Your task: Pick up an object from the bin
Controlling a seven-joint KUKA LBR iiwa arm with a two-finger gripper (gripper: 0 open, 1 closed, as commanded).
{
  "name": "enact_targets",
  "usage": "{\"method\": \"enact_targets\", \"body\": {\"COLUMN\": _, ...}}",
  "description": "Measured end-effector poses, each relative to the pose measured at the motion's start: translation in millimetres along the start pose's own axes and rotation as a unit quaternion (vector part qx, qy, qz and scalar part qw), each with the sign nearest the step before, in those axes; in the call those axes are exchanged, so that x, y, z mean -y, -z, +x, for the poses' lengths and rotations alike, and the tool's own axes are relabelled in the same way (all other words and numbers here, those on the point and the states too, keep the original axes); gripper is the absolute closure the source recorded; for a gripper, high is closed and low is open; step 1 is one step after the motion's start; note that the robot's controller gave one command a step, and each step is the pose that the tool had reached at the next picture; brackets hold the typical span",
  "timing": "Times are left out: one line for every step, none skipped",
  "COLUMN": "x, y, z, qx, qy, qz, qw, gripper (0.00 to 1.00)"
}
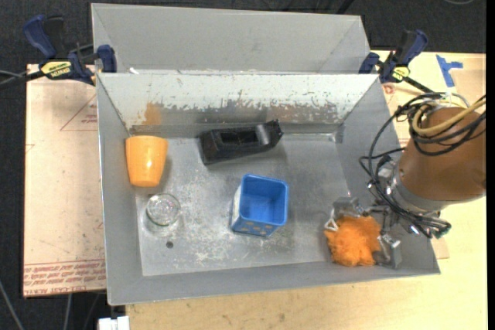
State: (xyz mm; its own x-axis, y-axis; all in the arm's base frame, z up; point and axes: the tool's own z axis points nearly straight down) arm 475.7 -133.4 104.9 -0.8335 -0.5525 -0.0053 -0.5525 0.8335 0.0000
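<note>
Claw (363, 230) is seen spread wide, fingers set either side of an orange fuzzy clump (352, 245); a blue tub (261, 205) is found near it.

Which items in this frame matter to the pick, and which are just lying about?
In play: end effector; orange fuzzy clump beneath it, at the view's lower right.
Lying about: orange cup; clear glass; black oblong object; blue square tub.

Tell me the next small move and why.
Probably ease straight down onto the orange fluffy ball: the gripper is right over it in the lower right corner of the bin, and the blue box lies well clear to its left.
</note>
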Motion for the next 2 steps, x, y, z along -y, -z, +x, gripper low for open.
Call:
{"method": "enact_targets", "body": {"x": 7.5, "y": 14.3, "z": -5.9, "qx": 0.0059, "qy": 0.135, "qz": 0.005, "qw": 0.9908, "gripper": 1.0}}
{"method": "enact_targets", "body": {"x": 7.3, "y": 14.1, "z": -5.7, "qx": 0.0058, "qy": 0.135, "qz": 0.004, "qw": 0.9909, "gripper": 1.0}}
